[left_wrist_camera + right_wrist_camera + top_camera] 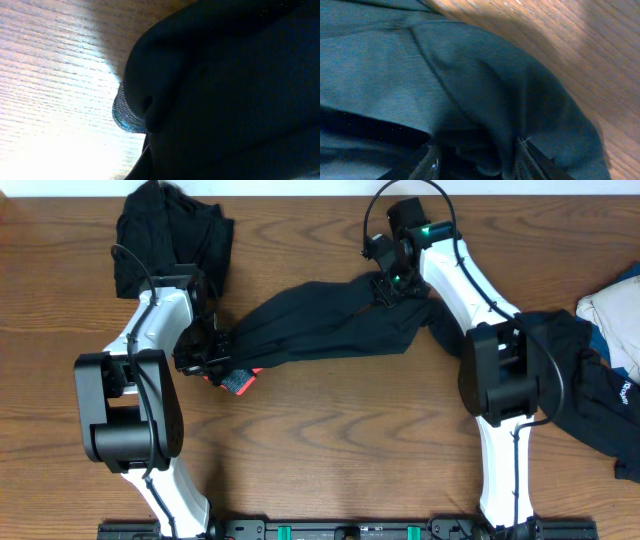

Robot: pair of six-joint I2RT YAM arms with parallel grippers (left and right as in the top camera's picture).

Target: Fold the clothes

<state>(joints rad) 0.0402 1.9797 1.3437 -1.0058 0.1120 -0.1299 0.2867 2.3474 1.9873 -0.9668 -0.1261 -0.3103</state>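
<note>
A long black trouser-like garment lies stretched across the table, with its coral-red band at the lower left end. My left gripper sits at that end, shut on the black fabric. In the left wrist view the black fabric covers the right part of the frame and hides the fingers. My right gripper rests on the garment's upper right end. In the right wrist view its fingers stand apart, and a loose bunch of the dark fabric lies between them.
Another black garment is heaped at the back left. More clothes, black, white and blue, lie at the right edge beside the right arm's base. Bare wood table spans the front.
</note>
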